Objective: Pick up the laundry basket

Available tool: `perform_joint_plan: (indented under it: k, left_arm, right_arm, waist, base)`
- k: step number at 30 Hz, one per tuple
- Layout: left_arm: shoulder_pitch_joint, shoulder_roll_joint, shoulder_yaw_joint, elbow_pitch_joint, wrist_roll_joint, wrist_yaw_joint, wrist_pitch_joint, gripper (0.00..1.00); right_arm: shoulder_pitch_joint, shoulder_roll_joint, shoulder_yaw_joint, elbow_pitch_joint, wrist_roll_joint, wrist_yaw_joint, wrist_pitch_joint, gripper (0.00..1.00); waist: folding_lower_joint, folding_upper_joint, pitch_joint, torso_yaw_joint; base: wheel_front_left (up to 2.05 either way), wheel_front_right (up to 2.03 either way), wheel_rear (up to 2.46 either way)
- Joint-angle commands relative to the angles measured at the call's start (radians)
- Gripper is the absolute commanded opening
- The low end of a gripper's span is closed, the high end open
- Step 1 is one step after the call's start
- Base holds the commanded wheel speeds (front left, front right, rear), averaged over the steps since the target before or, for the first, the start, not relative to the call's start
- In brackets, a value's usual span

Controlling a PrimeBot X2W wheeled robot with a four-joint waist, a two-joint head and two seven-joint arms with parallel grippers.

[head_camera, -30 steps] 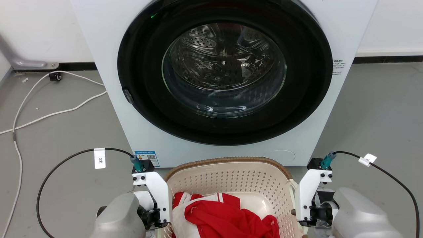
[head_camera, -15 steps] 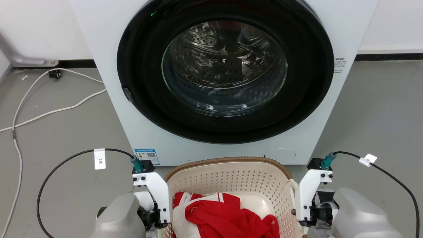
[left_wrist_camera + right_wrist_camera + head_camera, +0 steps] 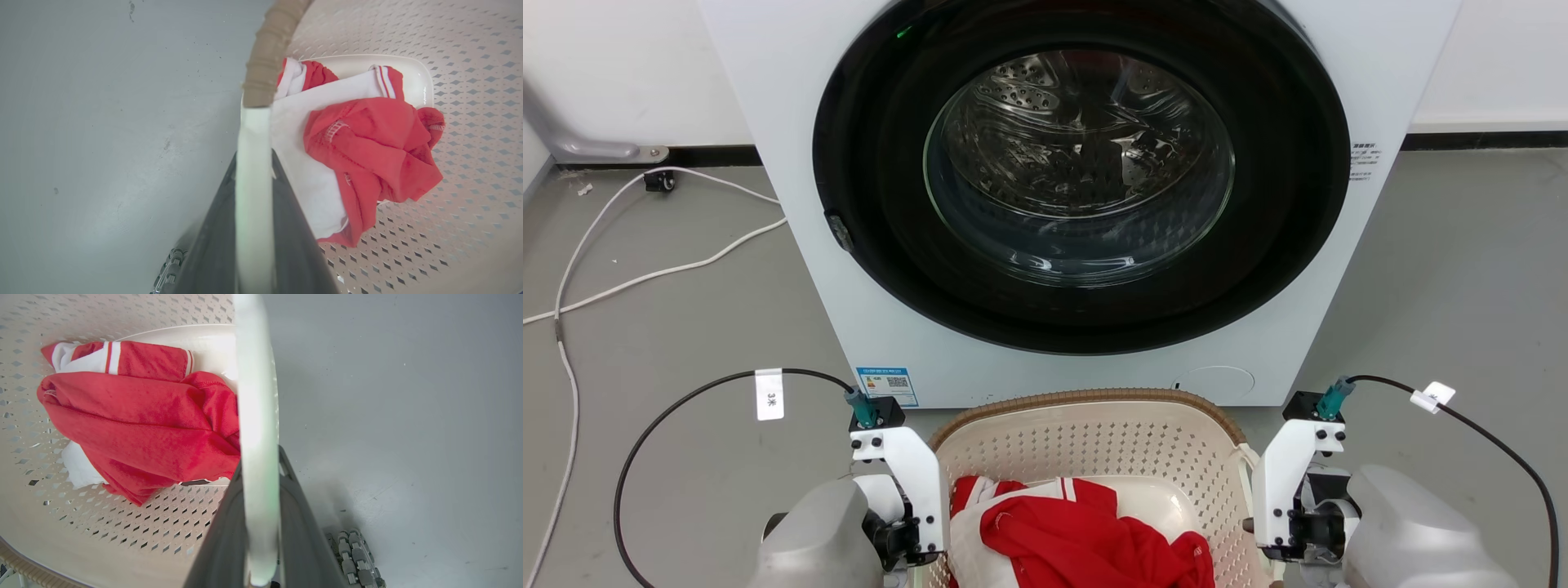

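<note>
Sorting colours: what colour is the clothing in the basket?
The clothing is red and white; clearest in right wrist view.

1. Over the last second we see the washer (image 3: 1086, 204) and the dark skirting strip (image 3: 1486, 140) behind it drift slightly toward 12 o'clock in the head view. The floor shifts with them, so we read this as a small camera move.
2. The laundry basket (image 3: 1086, 398) now covers a little less of the washer's lower edge with its brown rim.
3. The white cable tag (image 3: 769, 394) sits a touch nearer 6 o'clock.
</note>
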Motion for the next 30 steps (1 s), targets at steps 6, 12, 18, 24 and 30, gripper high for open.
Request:
perform_joint_plan:
  k: [6, 12, 18, 24, 30]
  left_arm:
    - [-0.005, -0.028, -0.011, -0.008, -0.020, -0.013, -0.003, 0.00]
    - [-0.006, -0.026, -0.017, -0.006, -0.028, -0.013, -0.004, 0.00]
    - [-0.003, -0.022, -0.022, -0.005, -0.037, -0.013, -0.005, 0.00]
    - [-0.005, -0.017, -0.031, -0.004, -0.049, -0.013, -0.001, 0.00]
    - [-0.006, -0.015, -0.037, -0.004, -0.054, -0.013, 0.001, 0.00]
  right_arm:
    - [-0.015, 0.031, 0.002, -0.012, 0.017, 0.013, 0.000, 0.00]
    - [-0.017, 0.031, 0.005, -0.011, 0.024, 0.013, 0.001, 0.00]
    - [-0.017, 0.032, 0.008, -0.010, 0.027, 0.013, 0.004, 0.00]
    - [-0.016, 0.034, 0.011, -0.008, 0.034, 0.013, 0.021, 0.00]
    - [-0.018, 0.032, 0.014, -0.007, 0.039, 0.013, 0.037, 0.00]
  waist:
    - [0.0000, -0.0001, 0.000, 0.000]
    - [0.0000, -0.0001, 0.000, 0.000]
    - [0.0000, -0.0001, -0.001, 0.000]
    - [0.0000, -0.0001, 0.000, 0.000]
    - [0.0000, -0.0001, 0.000, 0.000]
  base:
    - [0.00, 0.00, 0.00]
    - [0.00, 0.00, 0.00]
    - [0.00, 0.00, 0.00]
    - [0.00, 0.00, 0.00]
    - [0.00, 0.00, 0.00]
